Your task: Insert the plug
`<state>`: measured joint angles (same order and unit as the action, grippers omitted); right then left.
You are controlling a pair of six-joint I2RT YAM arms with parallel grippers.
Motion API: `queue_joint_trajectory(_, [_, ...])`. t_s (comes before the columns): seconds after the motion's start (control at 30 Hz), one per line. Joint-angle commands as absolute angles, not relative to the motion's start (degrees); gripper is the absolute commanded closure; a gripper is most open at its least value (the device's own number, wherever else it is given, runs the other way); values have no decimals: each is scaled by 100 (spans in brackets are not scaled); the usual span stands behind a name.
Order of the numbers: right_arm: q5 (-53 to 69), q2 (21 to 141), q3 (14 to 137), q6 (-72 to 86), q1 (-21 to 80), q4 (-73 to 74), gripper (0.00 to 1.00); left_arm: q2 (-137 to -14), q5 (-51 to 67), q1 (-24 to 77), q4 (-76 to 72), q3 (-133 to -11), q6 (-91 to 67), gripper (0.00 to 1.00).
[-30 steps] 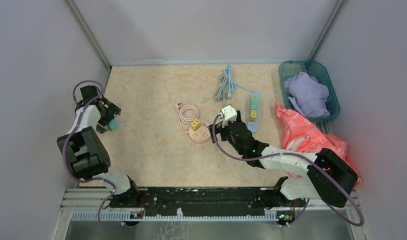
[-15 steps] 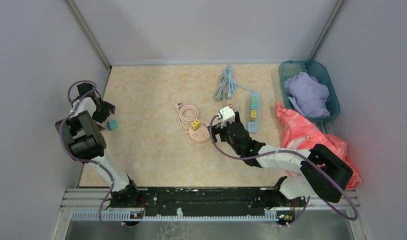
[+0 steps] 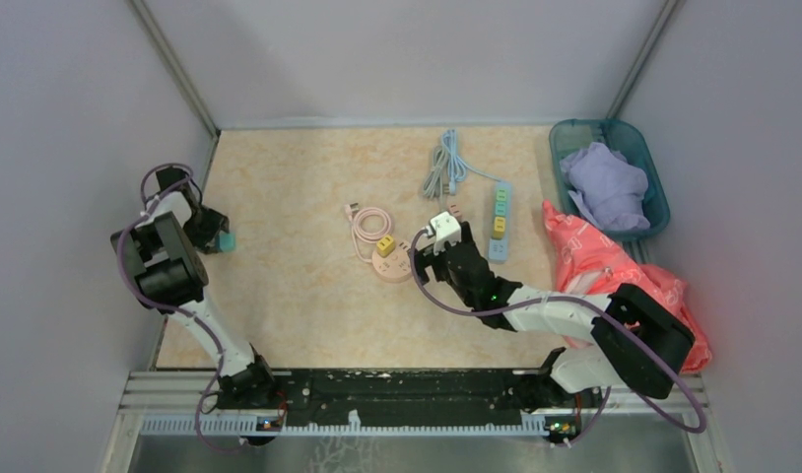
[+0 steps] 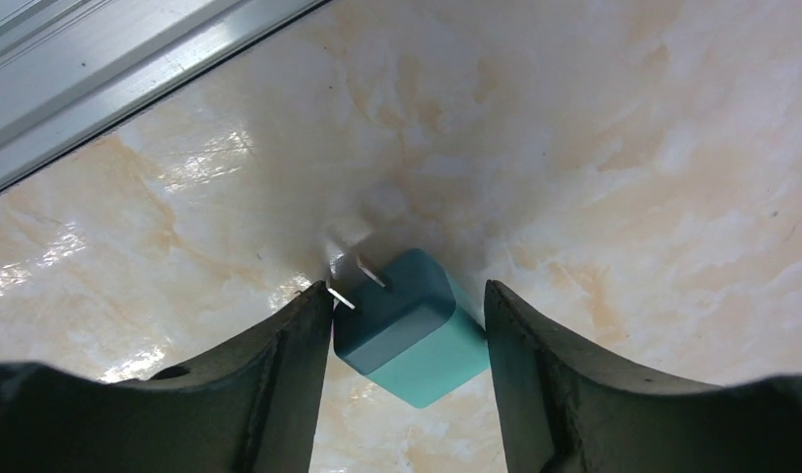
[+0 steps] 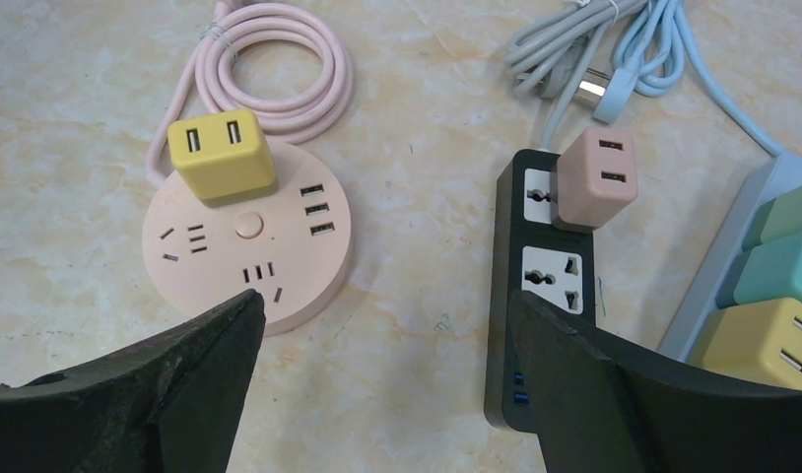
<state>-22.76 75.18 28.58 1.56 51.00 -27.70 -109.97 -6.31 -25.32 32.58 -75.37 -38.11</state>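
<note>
A teal plug (image 4: 409,325) with two metal prongs lies on the marble-patterned table near the left wall, also seen from above as the plug (image 3: 226,240). My left gripper (image 4: 409,290) is down over it, one finger at the prong side and the other at the opposite corner, and it is still closing on the plug. My left gripper (image 3: 212,233) sits at the table's far left. My right gripper (image 5: 387,301) hangs open over bare table between a pink round socket hub (image 5: 244,251) and a black power strip (image 5: 550,286).
A yellow adapter (image 5: 222,153) sits in the pink hub and a pink adapter (image 5: 596,177) in the black strip. A light blue power strip (image 3: 499,219) holds several adapters. Coiled cables (image 3: 446,163), a teal basket (image 3: 565,133) with cloth and a red bag (image 3: 594,261) lie to the right.
My left arm has shifted at the left wall and its jaws have narrowed from wide open around the teal plug. The right gripper has barely moved, still open.
</note>
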Motion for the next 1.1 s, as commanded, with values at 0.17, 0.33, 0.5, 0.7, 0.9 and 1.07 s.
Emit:
queue_joint_trajectory(0.17, [-2448,7520,3141,42,5233,-2928,7,-11340,-69,-1999,3320,-7666,-3430,50])
queue_joint_trajectory(0.33, [-2487,7456,3139,9,5282,-2924,7,-11174,246,-1589,3333,-7564,-3481,55])
queue_joint_trajectory(0.5, [-2334,7436,3144,-32,5317,-2901,7,-10543,1005,-1172,2916,-6985,-3682,60])
queue_joint_trajectory(0.7, [-2154,7255,3089,-141,5432,-3018,7,-9677,1817,-884,1981,-5654,-4001,63])
queue_joint_trajectory(0.9, [-1658,6931,2948,-132,5434,-3191,6,-9065,2586,-618,1127,-4495,-4309,65])
queue_joint_trajectory(1.07, [-1073,6804,2895,-173,5437,-3408,4,-8710,3094,-249,726,-4120,-4524,65])
